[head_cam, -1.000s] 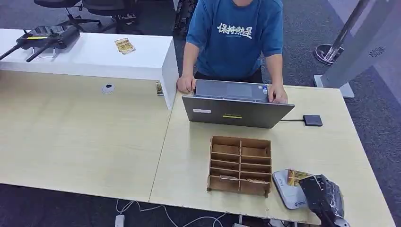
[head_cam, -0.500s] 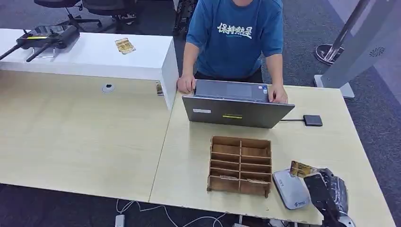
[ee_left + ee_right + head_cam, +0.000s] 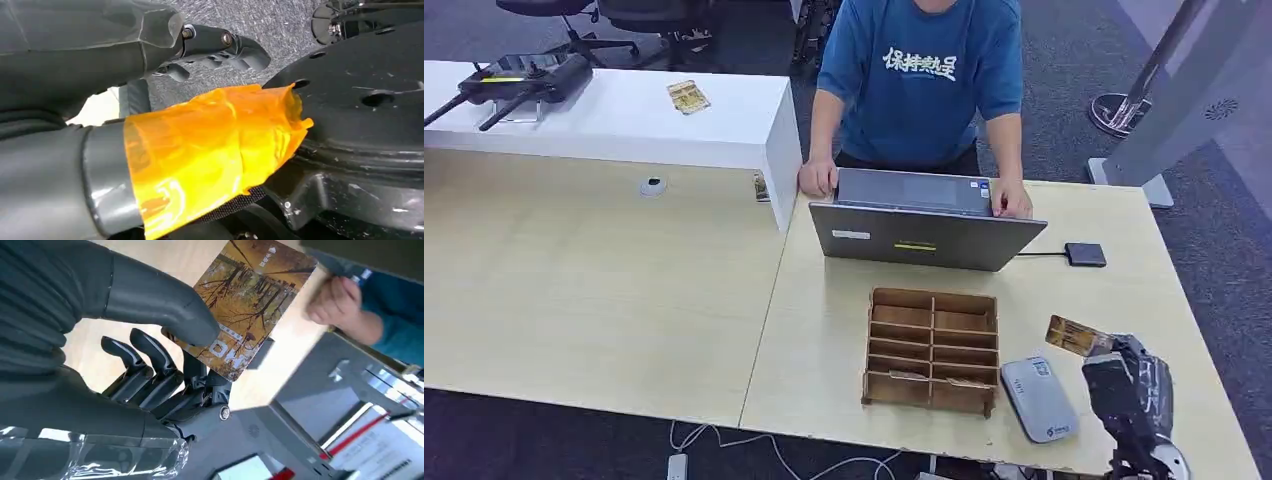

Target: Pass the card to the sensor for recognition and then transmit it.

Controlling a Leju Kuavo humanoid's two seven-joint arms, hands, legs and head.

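Card (image 3: 1079, 336) with an autumn-tree print sits pinched between the thumb and fingers (image 3: 197, 367) of the right hand (image 3: 1124, 385), sticking out from the hand toward the wooden organizer (image 3: 933, 350). It hangs above the desk (image 3: 624, 290), just past the far right corner of the white sensor (image 3: 1037, 398), not over it. A person in a blue shirt (image 3: 921, 75) stands behind the laptop (image 3: 924, 233). The left hand (image 3: 150, 130) hangs by the robot's body, fingers open, holding nothing.
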